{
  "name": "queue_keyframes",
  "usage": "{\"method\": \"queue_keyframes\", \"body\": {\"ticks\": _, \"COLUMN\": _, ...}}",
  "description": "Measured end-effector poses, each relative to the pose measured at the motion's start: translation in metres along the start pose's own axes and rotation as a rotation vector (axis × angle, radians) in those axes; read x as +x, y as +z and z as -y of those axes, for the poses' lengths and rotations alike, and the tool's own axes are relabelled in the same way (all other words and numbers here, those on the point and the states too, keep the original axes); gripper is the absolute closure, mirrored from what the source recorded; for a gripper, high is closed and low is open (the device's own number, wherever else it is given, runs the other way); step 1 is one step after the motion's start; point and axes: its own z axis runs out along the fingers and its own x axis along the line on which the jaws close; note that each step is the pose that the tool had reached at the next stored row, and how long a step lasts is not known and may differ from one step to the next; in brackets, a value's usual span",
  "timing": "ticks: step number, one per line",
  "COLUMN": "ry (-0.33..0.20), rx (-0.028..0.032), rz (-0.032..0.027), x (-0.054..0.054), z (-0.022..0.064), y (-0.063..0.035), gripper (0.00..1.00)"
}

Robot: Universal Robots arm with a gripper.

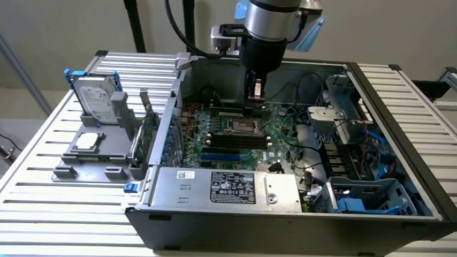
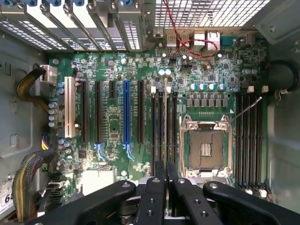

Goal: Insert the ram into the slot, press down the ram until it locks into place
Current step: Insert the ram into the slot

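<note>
My gripper (image 1: 255, 92) hangs inside the open computer case (image 1: 400, 134), over the back of the motherboard (image 1: 279, 142). Its black fingers (image 2: 158, 187) are shut on the ram (image 2: 165, 117), which the wrist view shows edge-on as a thin pale strip. The ram (image 1: 256, 88) is held upright, above the board and apart from it. It lines up lengthwise with a group of long black slots (image 2: 161, 131) beside the square silver processor socket (image 2: 206, 147). A second group of black slots (image 2: 248, 136) lies on the socket's other side. Their small pale end clips (image 2: 153, 89) show.
A blue slot (image 2: 125, 112) and a white slot (image 2: 70, 115) lie parallel further along the board. Red wires (image 2: 187, 44) and bundled cables (image 2: 28, 84) run near the case walls. Outside the case stand a hard drive (image 1: 100, 101), a grey fixture (image 1: 93, 155) and a green expansion card (image 1: 149, 134).
</note>
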Motion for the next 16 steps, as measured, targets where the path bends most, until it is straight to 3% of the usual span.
{"method": "queue_keyframes", "body": {"ticks": 16, "ry": -0.018, "rx": 0.0000, "rz": -0.0015, "x": 0.000, "z": 0.0019, "y": 0.0290, "gripper": 0.87}}
